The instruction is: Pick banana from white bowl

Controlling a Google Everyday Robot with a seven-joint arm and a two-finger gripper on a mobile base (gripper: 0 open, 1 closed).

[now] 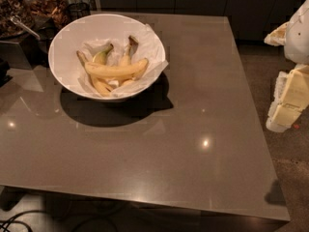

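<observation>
The white bowl (67, 37) stands on the back left part of the grey table (193, 129), lined with crumpled white paper. The banana (116, 70), long, yellow and curved, lies across the top of the other fruit. A shorter greenish-tipped banana (102, 56) and a short one with a dark stem end (128, 50) lie behind it, and another lies beneath. My gripper (286, 109) hangs at the right edge of the view, beyond the table's right side and far from the bowl. It holds nothing that shows.
Jars of brown snacks (46, 6) and a metal scoop (21, 27) stand at the back left, close to the bowl. Dark cabinets run behind the table. Floor lies to the right, and cables (14, 222) lie at the bottom left.
</observation>
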